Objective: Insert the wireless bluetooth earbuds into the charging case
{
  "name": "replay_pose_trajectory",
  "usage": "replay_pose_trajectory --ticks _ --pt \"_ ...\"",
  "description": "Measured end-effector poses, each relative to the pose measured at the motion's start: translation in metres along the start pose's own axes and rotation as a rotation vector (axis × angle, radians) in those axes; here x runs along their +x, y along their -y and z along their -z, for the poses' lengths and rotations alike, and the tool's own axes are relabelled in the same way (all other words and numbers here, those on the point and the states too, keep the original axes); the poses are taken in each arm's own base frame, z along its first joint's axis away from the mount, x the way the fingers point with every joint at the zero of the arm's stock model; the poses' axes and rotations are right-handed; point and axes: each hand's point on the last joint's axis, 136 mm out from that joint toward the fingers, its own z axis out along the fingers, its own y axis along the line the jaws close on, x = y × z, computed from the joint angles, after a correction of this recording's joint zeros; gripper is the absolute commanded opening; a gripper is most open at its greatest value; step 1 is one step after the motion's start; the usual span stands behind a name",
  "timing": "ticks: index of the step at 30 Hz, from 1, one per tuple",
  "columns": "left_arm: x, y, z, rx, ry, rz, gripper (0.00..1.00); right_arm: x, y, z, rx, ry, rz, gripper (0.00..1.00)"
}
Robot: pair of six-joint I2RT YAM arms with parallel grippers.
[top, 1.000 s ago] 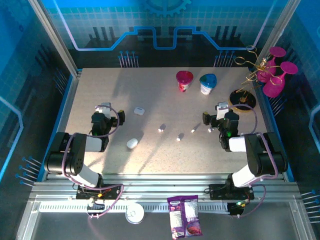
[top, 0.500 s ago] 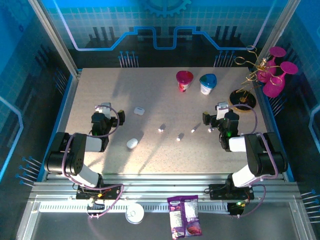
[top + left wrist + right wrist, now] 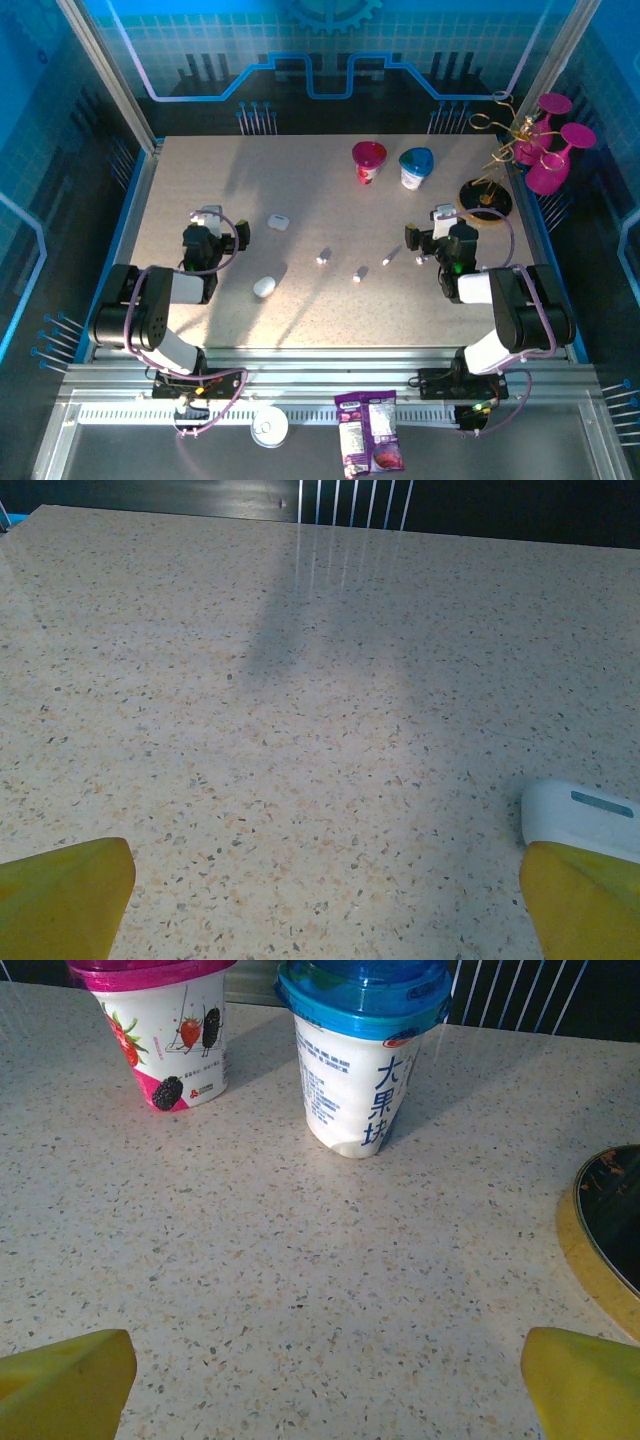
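Observation:
Several tiny white earbuds lie in a loose row mid-table, from one [image 3: 322, 258] on the left through a second [image 3: 358, 273] to a stick-like one [image 3: 388, 258]. One white charging case [image 3: 278, 222] lies right of my left gripper [image 3: 222, 228]; a second pebble-shaped case [image 3: 264, 287] rests nearer the front. In the left wrist view that first case [image 3: 580, 815] peeks over the right yellow fingertip [image 3: 585, 905], and the left gripper [image 3: 325, 880] is open over bare table. My right gripper [image 3: 430, 232] [image 3: 325, 1360] is open too, with nothing between its fingers.
A pink-lidded yogurt cup [image 3: 160, 1030] [image 3: 368, 160] and a blue-lidded one [image 3: 362, 1050] [image 3: 416, 167] stand at the back. A black disc base [image 3: 605, 1225] [image 3: 486, 198] carries a gold stand with pink glasses [image 3: 545, 140]. A snack bag [image 3: 368, 430] lies on the front rail.

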Motion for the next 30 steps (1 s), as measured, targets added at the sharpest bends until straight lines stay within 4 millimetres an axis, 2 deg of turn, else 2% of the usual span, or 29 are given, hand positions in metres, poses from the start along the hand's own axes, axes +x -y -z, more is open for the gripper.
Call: replay_pose_trajectory --ticks 6,8,11,14,16,19,22,27,30 --pt "0.001 0.005 0.003 0.003 -0.022 -0.019 0.99 0.000 -0.002 0.000 -0.002 -0.003 0.010 1.00" --pt "-0.005 0.010 0.007 0.006 -0.032 -0.032 0.99 -0.002 -0.006 0.003 -0.010 -0.007 0.025 1.00" --pt "-0.032 0.017 0.012 -0.001 -0.014 -0.043 0.99 -0.017 -0.017 0.011 -0.031 0.009 0.059 1.00" --pt "-0.060 0.027 0.017 0.003 -0.001 -0.050 1.00 -0.042 -0.029 0.020 -0.057 0.045 0.094 1.00" --pt "-0.071 0.036 0.018 0.020 -0.015 -0.050 0.99 -0.060 -0.040 0.024 -0.086 0.068 0.112 1.00" --pt "-0.078 0.051 0.017 0.057 -0.077 -0.037 0.99 -0.079 -0.065 0.028 -0.152 0.076 0.151 1.00" --pt "-0.081 0.063 0.011 0.083 -0.168 0.002 0.99 -0.089 -0.105 0.031 -0.255 0.067 0.200 1.00" --pt "-0.076 0.081 -0.010 0.088 -0.355 0.059 0.99 -0.090 -0.178 0.032 -0.453 0.029 0.277 0.99" --pt "-0.058 0.090 -0.024 0.084 -0.481 0.095 0.99 -0.083 -0.215 0.029 -0.545 0.002 0.312 1.00"
